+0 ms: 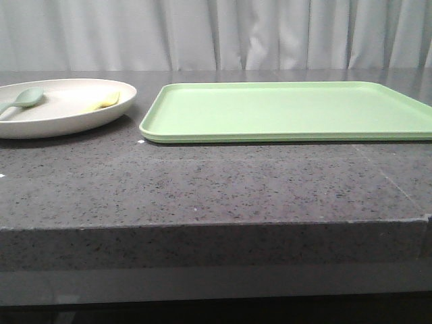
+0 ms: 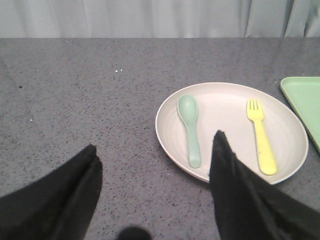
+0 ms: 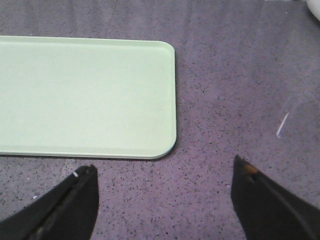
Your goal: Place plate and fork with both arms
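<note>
You had the cream plate [image 1: 61, 111] sitting at the far left of the dark speckled stone table [image 1: 202, 182], with part of it cut off by the left edge of the front view. Just to its right, apart from it by a narrow strip of bare stone, lay the large light green tray [image 1: 290, 111], which ran off the right edge of that view.

Two utensils lay inside the plate, side by side and well apart from each other. The pale yellow fork [image 2: 261, 136] was on the right half of the dish, flat, its tines pointing toward the far side and its handle toward the near rim. The pale green spoon [image 2: 190, 127] lay on the left half, bowl toward the far side, handle toward the near rim. From the front you could only see the fork as a small yellow sliver near the plate's right rim.

Your left gripper [image 2: 155, 192] hung above the table near the plate, its jaws spread wide and holding nothing; one finger overlapped the plate's near rim in the wrist view, between the spoon and the fork, but it was well above the dish, not touching it.

Your right gripper [image 3: 165, 200] hung over bare stone beside a rounded corner of the tray, its jaws likewise spread wide with nothing between them.

Behind the table hung a pale pleated curtain [image 1: 216, 34].
</note>
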Motion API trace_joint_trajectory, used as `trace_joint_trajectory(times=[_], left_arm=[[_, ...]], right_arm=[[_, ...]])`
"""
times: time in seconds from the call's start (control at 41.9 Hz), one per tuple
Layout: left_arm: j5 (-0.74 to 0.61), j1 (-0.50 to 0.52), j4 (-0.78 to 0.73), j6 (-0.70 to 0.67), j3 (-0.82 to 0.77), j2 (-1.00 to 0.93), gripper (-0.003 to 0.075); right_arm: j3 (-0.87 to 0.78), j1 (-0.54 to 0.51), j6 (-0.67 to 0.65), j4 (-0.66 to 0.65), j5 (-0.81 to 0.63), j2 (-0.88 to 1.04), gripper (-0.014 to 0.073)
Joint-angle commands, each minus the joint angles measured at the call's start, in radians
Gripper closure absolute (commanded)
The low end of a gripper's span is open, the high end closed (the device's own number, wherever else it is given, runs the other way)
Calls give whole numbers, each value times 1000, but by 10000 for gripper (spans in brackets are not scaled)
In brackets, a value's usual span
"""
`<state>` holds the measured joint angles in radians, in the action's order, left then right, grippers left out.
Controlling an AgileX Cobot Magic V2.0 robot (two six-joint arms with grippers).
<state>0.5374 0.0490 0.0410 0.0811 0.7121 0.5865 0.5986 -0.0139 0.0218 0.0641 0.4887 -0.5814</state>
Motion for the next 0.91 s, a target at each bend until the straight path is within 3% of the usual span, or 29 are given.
trace_joint_trajectory(times=[0.0, 0.119, 0.382, 0.669, 0.884], left_arm=[[41, -7, -52, -4, 95, 51, 299], [183, -7, -127, -4, 202, 177, 300], [268, 73, -108, 4, 361, 452, 300], [422, 202, 252, 311, 576, 750, 300], [550, 207, 299, 343, 764, 977, 300]], right_arm=[[33, -4, 2, -6, -80, -8, 21], [33, -4, 2, -6, -80, -8, 21], [33, -4, 2, -6, -80, -8, 21], [33, -4, 2, -6, -80, -8, 21], [33, -4, 2, -6, -80, -8, 21]])
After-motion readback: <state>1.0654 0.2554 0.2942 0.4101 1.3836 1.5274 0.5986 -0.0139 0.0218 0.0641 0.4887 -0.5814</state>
